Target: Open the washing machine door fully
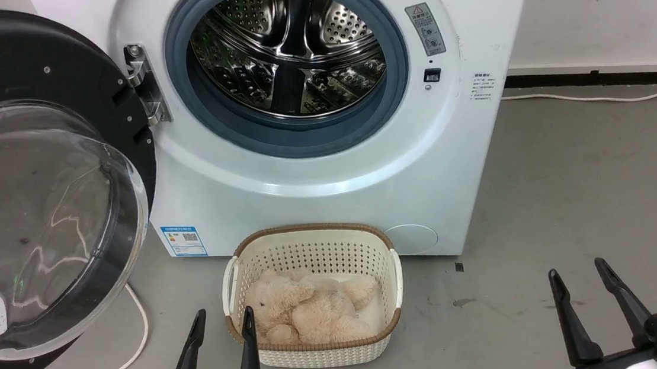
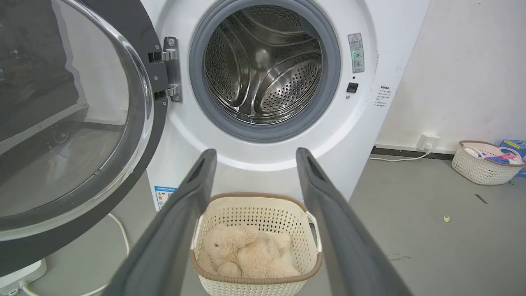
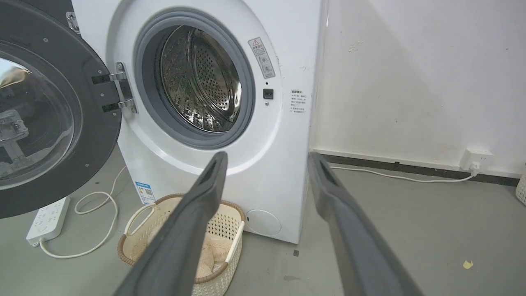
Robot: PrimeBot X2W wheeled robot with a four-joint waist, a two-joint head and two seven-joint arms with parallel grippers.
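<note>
Washing machine door (image 1: 38,198) hangs swung wide on its hinge (image 1: 144,84) at the L edge of the washing machine (image 1: 328,178). Its glass bowl bulges out toward the camera and its black rim is well off the front. The steel drum (image 1: 290,51) w/ grey gasket (image 1: 301,142) is fully exposed. Left gripper (image 1: 224,311) sits low in head view, jaws spread w/ nothing between them, fingers pointing toward a brown-rimmed basket (image 1: 309,236). The basket stands on the floor (image 1: 572,187) just in front of the machine's bottom edge, w/ a beige plush toy (image 1: 310,311) lying in it. Right gripper (image 1: 576,266) is off to the R over bare floor, jaws also spread & holding nothing, well apart from door & machine. A white cable (image 1: 140,338) loops on the floor below the door, running to a power strip (image 3: 47,220).
</note>
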